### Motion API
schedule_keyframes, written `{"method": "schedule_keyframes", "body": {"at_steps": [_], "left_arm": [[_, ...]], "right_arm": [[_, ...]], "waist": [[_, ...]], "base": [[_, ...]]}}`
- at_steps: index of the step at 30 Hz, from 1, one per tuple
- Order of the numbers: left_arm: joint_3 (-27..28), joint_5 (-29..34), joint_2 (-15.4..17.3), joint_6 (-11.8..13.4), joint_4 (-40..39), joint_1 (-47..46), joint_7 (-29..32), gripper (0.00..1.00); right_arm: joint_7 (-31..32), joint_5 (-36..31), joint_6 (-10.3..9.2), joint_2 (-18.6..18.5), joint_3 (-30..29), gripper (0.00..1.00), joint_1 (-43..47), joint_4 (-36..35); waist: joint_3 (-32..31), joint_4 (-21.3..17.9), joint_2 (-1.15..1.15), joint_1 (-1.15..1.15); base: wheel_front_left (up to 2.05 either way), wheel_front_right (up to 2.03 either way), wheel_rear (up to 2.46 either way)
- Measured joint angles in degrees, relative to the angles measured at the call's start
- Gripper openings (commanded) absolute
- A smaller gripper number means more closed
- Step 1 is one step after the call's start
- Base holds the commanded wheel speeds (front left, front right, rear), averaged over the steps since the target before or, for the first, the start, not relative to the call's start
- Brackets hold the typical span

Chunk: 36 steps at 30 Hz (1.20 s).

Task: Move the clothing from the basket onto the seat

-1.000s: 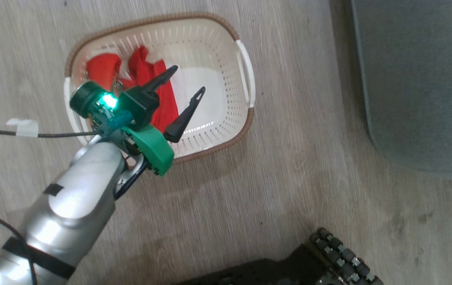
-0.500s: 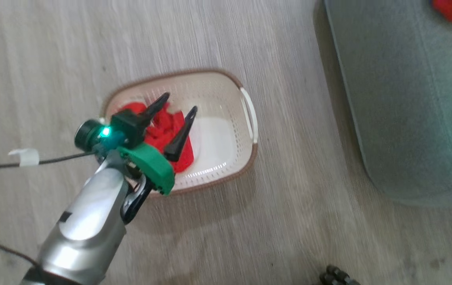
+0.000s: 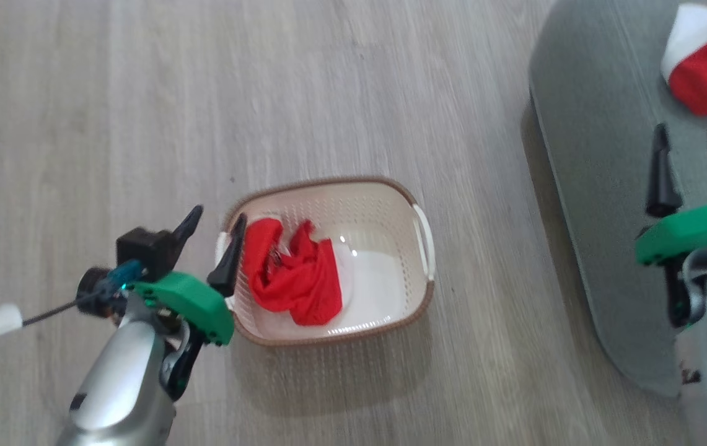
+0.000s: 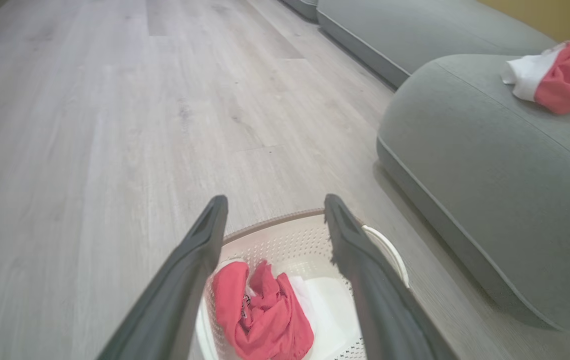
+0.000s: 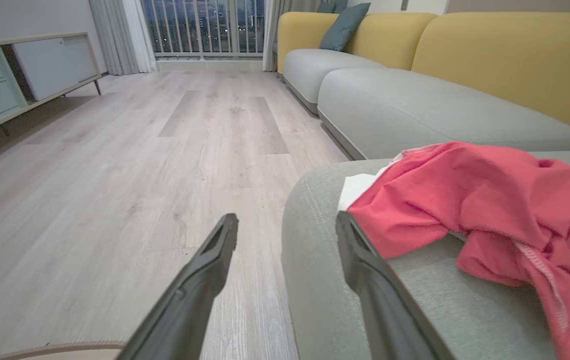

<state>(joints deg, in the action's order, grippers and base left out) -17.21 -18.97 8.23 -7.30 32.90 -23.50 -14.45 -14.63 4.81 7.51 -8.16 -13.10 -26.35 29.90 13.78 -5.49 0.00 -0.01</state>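
The cream basket [image 3: 328,181] with a brown rim stands on the wood floor. In its left half lies crumpled red clothing [image 3: 294,275], seen too in the left wrist view [image 4: 265,320]. My left gripper [image 3: 217,218] is open and holds nothing, with its fingers over the basket's left end [image 4: 275,200]. My right gripper [image 3: 686,131] is open and holds nothing above the grey-green seat [image 3: 601,186]. Just beyond its fingers a red and white garment [image 3: 706,68] lies on the seat [image 5: 324,280]. The right wrist view shows that garment [image 5: 474,200] beside the right fingertip, with the gripper [image 5: 285,217] at the cushion's edge.
A white cloth [image 3: 378,291] lies on the basket's floor. A dark cable with white tape [image 3: 0,319] trails off my left wrist. More sofa cushions with a yellow back [image 5: 489,60] stretch beyond the seat, and a low cabinet [image 5: 15,75] stands far left.
The head camera has shifted and now shows more of the room. Relative to the basket, my left gripper went from above the clothing to the left end. My right gripper has come into view.
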Motion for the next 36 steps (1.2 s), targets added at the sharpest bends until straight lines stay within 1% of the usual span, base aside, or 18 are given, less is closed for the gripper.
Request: {"method": "schedule_keyframes", "body": {"at_steps": [3,6,10,15,20,24,29,36], "left_arm": [[3.4,0.9,-0.7,0.5,0.0,1.8,0.0,1.00],[7.2,1.5,-0.8,0.5,-0.3,3.8,0.0,1.00],[11.9,3.4,-1.0,1.3,-1.7,6.4,0.0,1.00],[16.6,6.3,-2.0,2.0,-6.4,9.7,0.0,1.00],[20.7,8.6,-3.2,1.9,-10.4,12.6,0.0,1.00],[22.7,9.7,-4.3,1.6,-12.3,14.3,0.0,1.00],[23.8,10.8,-5.1,1.4,-14.2,15.7,0.0,1.00],[24.6,11.5,-5.6,0.9,-15.5,17.8,0.0,1.00]], "right_arm": [[0.0,0.5,0.00,0.6,1.6,1.00,1.3,0.2],[0.0,0.7,0.00,1.4,3.1,1.00,2.6,0.5],[0.0,0.9,0.00,2.0,4.8,1.00,3.7,0.9],[0.0,1.6,0.00,2.4,7.0,1.00,4.9,0.5],[0.0,2.4,0.00,2.6,9.1,1.00,7.1,-0.8],[0.0,2.8,0.00,2.8,11.4,1.00,7.3,-1.4],[0.0,3.4,0.00,3.3,13.7,1.00,8.7,-2.1],[0.0,3.8,0.00,3.3,14.3,1.00,9.5,-2.5]], "waist": [[-2.1,1.2,0.00,0.00],[-4.1,2.3,0.00,0.00],[-6.2,3.3,0.00,0.00],[-8.8,3.8,0.00,0.00],[-10.6,3.8,0.00,0.00],[-11.6,3.7,0.00,0.00],[-12.3,3.7,0.00,0.00],[-12.6,3.7,0.00,0.00]], "base": [[0.00,0.00,0.00],[0.00,0.00,0.00],[0.00,0.00,0.00],[0.00,0.00,0.00],[0.00,0.00,0.00],[0.00,0.00,0.00],[0.00,0.00,0.00],[0.00,0.00,0.00]]}}
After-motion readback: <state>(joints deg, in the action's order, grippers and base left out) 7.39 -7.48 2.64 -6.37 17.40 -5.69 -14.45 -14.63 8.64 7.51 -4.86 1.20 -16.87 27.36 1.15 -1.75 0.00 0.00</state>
